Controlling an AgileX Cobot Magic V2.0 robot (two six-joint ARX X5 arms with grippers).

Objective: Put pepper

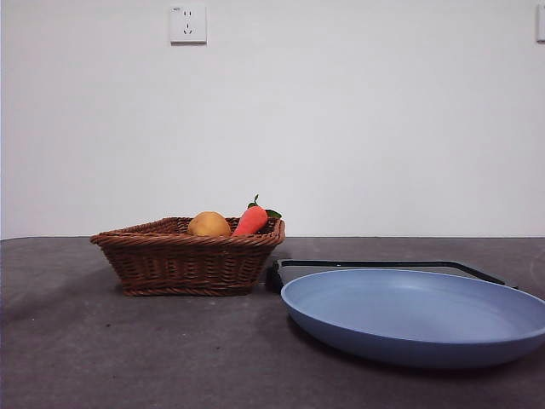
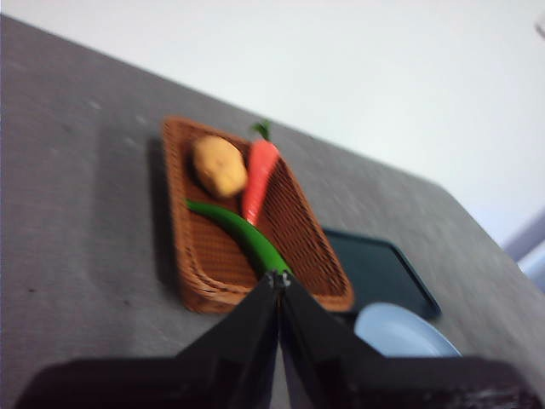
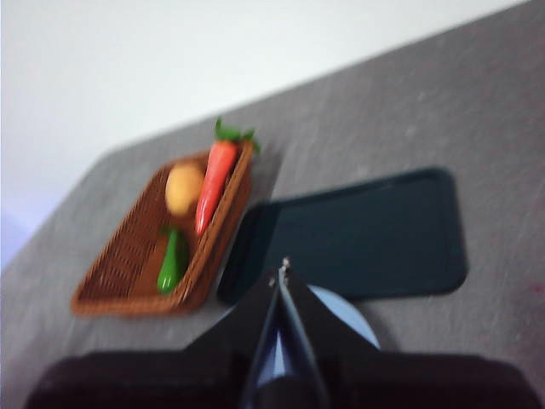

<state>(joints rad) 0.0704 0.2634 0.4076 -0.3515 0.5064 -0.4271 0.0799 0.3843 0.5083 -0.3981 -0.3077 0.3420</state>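
Note:
The long dark green pepper (image 2: 240, 233) lies in the brown wicker basket (image 2: 204, 274), next to a red-orange carrot (image 2: 259, 176) and a yellow-brown potato (image 2: 219, 166). It also shows in the right wrist view (image 3: 173, 262). In the front view the basket's wall (image 1: 189, 260) hides the pepper. The blue plate (image 1: 409, 311) sits at the front right. My left gripper (image 2: 278, 279) is shut and empty, high above the table. My right gripper (image 3: 283, 271) is shut and empty, high above the table. Neither arm shows in the front view.
A dark flat tray (image 1: 375, 267) lies behind the plate, right of the basket; it also shows in the right wrist view (image 3: 358, 234). The carrot (image 1: 251, 219) and potato (image 1: 209, 224) stick up over the basket's rim. A white wall stands behind the grey table.

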